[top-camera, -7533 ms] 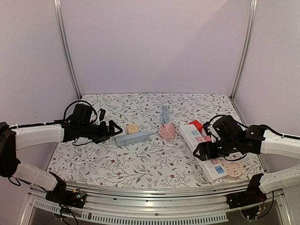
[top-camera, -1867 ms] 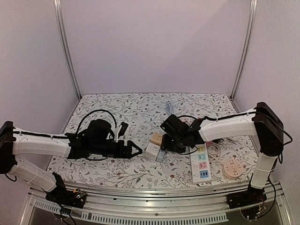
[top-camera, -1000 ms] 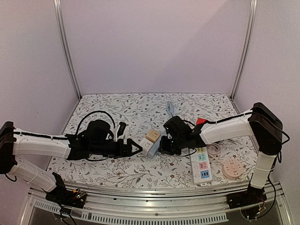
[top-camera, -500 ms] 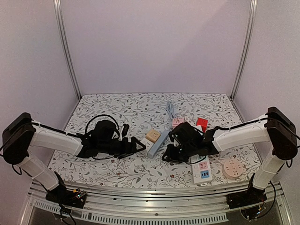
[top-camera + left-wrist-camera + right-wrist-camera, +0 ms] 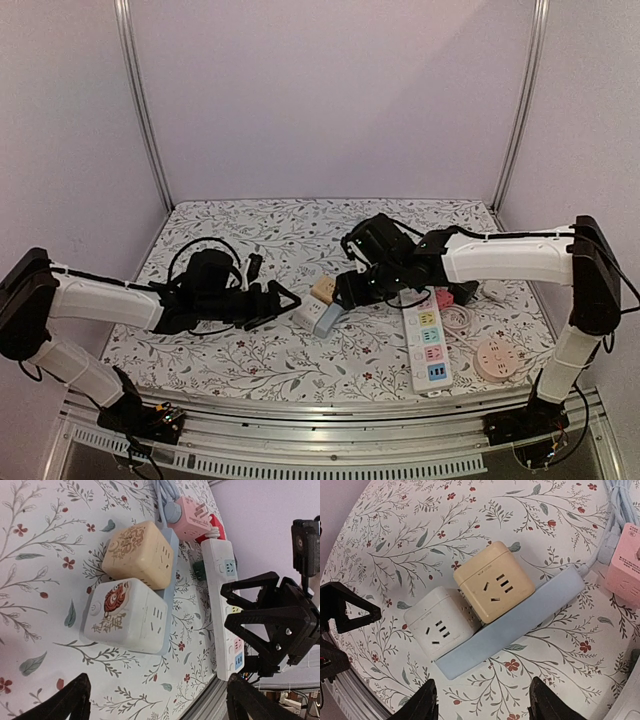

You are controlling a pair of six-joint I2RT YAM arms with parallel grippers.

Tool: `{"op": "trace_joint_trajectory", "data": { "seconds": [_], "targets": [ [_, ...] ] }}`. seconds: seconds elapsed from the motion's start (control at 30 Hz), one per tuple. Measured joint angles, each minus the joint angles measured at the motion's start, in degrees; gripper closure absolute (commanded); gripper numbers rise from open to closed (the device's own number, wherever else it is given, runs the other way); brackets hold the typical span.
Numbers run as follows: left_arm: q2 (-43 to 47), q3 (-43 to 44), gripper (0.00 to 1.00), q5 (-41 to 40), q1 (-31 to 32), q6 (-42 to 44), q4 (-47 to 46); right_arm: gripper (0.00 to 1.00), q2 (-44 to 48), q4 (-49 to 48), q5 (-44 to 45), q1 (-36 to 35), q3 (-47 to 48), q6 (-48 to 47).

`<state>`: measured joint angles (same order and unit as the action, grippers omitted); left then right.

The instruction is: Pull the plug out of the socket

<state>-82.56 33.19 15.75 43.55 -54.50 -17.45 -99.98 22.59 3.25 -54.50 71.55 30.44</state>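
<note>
A blue-grey socket strip [image 5: 520, 622] lies on the flowered table with two cube plugs on it. The yellow cube [image 5: 492, 582] sits mid-strip and the white cube [image 5: 440, 625] sits at its end. I cannot tell how firmly the white cube sits in the strip. My right gripper [image 5: 482, 705] hovers open above the strip's side, nothing between its fingers. My left gripper [image 5: 157, 705] is open too, a short way from the white cube [image 5: 127, 617], touching nothing. From above, the strip [image 5: 330, 318] lies between the left gripper [image 5: 285, 303] and the right gripper [image 5: 343, 293].
A pink cube adapter [image 5: 627, 562] with a pale cable lies just behind the strip. A long white power strip [image 5: 427, 340] lies to the right, a round peach socket [image 5: 496, 360] near the front right corner. The metal table rail [image 5: 330, 415] runs along the front.
My right gripper has moved over to the strip, closed and opened again. The strip with its cubes has shifted slightly. The left gripper stays open.
</note>
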Motion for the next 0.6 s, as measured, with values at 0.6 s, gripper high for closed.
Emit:
{"op": "trace_joint_trajectory", "data": {
  "seconds": [0.6],
  "targets": [
    [8.5,-5.2,0.07,-1.9,-1.3,-0.3,5.2,0.24,-17.9,9.6,-1.5,2.6,20.1,-21.9]
  ]
}}
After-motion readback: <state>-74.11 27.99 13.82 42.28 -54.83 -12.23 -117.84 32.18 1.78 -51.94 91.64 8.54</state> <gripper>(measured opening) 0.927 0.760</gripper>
